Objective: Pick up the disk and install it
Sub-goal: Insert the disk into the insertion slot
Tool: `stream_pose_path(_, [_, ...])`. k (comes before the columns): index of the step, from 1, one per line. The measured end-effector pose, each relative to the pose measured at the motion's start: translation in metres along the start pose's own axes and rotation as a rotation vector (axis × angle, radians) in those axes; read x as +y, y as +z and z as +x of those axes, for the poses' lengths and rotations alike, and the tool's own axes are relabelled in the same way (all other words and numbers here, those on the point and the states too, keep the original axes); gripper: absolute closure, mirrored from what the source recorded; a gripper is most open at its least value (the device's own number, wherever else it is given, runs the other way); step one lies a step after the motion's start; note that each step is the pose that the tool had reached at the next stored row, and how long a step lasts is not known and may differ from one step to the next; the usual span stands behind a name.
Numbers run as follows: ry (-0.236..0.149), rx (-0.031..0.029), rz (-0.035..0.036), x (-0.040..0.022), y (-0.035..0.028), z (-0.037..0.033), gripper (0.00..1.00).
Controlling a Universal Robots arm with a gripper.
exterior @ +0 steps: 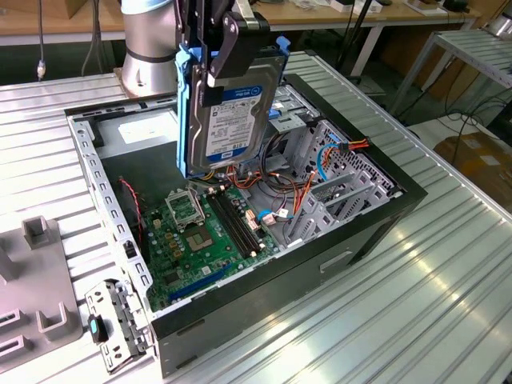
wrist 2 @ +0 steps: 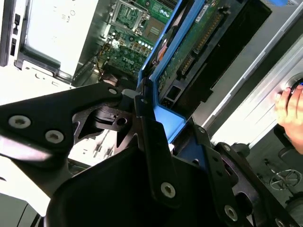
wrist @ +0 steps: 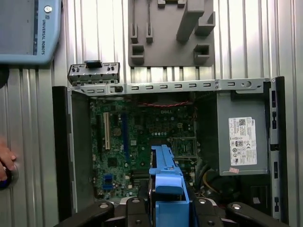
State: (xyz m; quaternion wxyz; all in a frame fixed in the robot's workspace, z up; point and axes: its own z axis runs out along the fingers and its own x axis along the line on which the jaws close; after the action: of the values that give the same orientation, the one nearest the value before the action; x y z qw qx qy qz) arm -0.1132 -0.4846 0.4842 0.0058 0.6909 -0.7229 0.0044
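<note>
The disk (exterior: 240, 120) is held upright over the open computer case (exterior: 352, 232), pinched at its upper end between the fingers (exterior: 236, 40) of the gripper (exterior: 226, 56), presumably so the cables (exterior: 298, 196) and motherboard (exterior: 200, 232) below are cleared.

Open computer case (exterior: 320, 276), green motherboard (exterior: 200, 240) inside, rests on a slatted metal table (exterior: 436, 308).

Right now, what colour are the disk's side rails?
Blue; the rails on the disk show best in the exterior view.

Computer case (exterior: 320, 272) on ribbed table (exterior: 448, 304)
</note>
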Motion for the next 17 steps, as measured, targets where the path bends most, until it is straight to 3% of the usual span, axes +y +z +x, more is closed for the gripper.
stream_pose_path(5, [0.000,0.0002,-0.0001,-0.0005,0.0001,0.0100,0.63])
stream_pose_path(17, [0.000,0.0001,-0.0001,-0.0005,0.0002,0.0104,0.63])
